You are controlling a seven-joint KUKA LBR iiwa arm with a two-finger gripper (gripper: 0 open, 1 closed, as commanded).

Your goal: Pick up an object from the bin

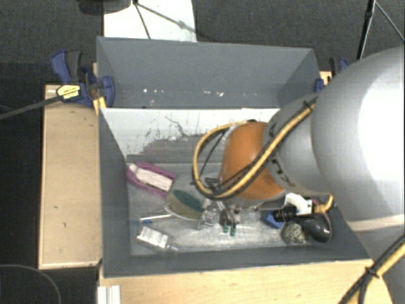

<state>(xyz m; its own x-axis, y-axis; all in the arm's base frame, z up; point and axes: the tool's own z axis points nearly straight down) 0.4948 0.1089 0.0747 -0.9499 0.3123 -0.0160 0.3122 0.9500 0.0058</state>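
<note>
- The gripper [228, 225] sits low by the middle of the bin's [221, 263] front wall, just right of a dark green oval piece [183, 202] with a pale rim. I cannot tell whether it is wide or narrow, or whether it holds anything.
- Closing here may catch only that piece's edge, and I judge it would then slip or tip out.
- A pink tube [150, 177] lies near, towards the left wall; a sideways nudge could shove the oval piece against it.
- The small heap in the right front corner, a speckled ball [293, 233] among black and blue bits, lies close enough for the wrist to disturb.
</note>
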